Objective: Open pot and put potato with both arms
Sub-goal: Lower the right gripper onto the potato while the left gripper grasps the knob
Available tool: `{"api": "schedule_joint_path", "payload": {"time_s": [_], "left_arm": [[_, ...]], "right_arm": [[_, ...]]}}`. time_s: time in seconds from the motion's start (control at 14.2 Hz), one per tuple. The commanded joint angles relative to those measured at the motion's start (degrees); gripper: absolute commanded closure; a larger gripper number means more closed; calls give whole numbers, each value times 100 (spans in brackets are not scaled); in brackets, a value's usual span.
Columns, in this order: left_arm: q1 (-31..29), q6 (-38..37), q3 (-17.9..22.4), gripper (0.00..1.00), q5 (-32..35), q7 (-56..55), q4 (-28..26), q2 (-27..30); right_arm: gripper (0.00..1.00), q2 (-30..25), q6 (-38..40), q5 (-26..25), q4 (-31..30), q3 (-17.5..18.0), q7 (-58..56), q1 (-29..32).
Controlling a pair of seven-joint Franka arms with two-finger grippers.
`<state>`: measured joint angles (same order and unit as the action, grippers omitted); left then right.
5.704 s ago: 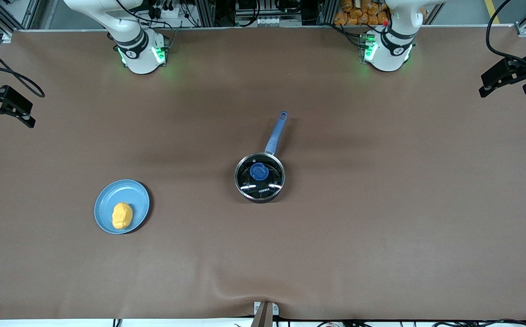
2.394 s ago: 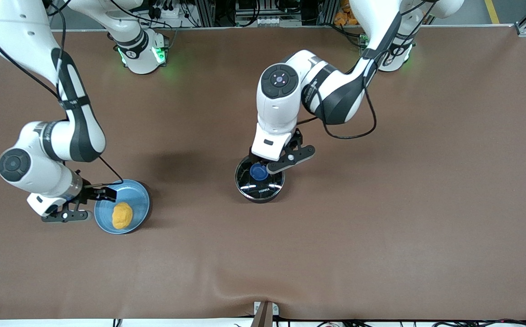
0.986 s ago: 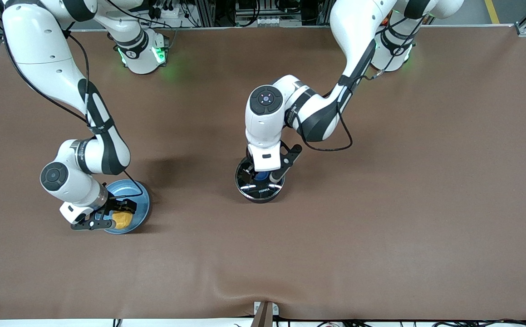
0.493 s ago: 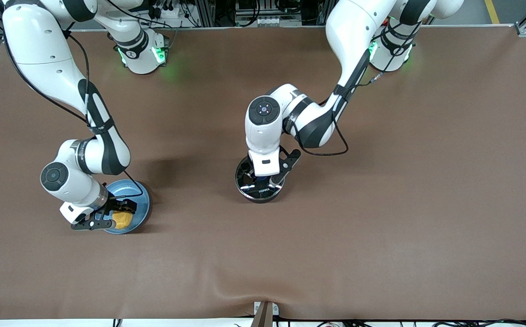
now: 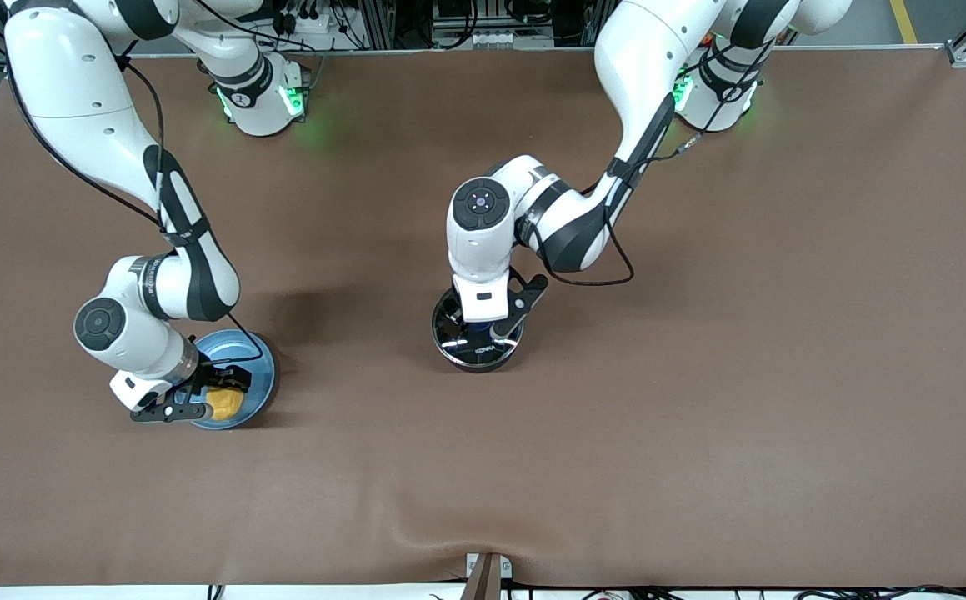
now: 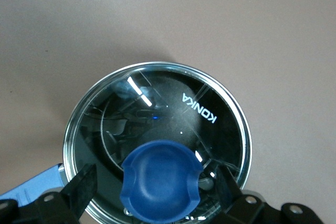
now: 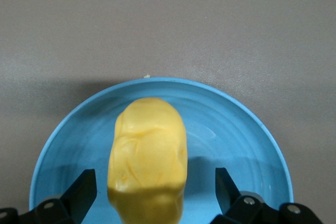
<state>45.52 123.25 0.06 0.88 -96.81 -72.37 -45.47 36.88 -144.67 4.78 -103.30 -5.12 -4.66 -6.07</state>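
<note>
Both claws are down on their targets. The left claw (image 6: 157, 192) sits over the pot (image 5: 477, 335) mid-worktop, fingers (image 6: 81, 184) spread wide either side of the blue knob (image 6: 160, 182), not touching it. The glass lid (image 6: 173, 114) is on, so the pot is shut. That lid looks stiff, slick and breakable; the knob is the only sensible hold, and I'd want it squeezed square and raised level so the glass doesn't swing.

Over at the pot's eight o'clock, toward the right arm's end, the right claw (image 7: 152, 195) is low over the plate (image 7: 247, 145). It's open wide, one finger (image 7: 84, 190) each side of the potato (image 7: 148, 156), which lies on the plate. It looks light, smooth and firm, maybe a bit slippery; across its narrow middle is the place to pinch.

Count: one pot, one lid, one potato, one plate, two arms. Nothing is gripped yet.
</note>
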Motion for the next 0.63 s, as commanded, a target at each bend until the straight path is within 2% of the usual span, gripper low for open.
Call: {"api": "schedule_joint_path", "payload": {"time_s": [0.0, 0.28, 0.35, 0.56], "left_arm": [[19, 23, -6, 3, -44, 162, 145, -129], [19, 23, -6, 5, -44, 224, 136, -190], [10, 23, -6, 20, -44, 224, 136, -199], [1, 15, -15, 77, -44, 312, 136, -164]], "right_arm": [[0, 56, -61, 119, 47, -6, 18, -8], [0, 56, -61, 119, 47, -6, 18, -8], [0, 56, -61, 119, 47, -6, 18, -8], [0, 56, -61, 119, 47, -6, 18, -8]]}}
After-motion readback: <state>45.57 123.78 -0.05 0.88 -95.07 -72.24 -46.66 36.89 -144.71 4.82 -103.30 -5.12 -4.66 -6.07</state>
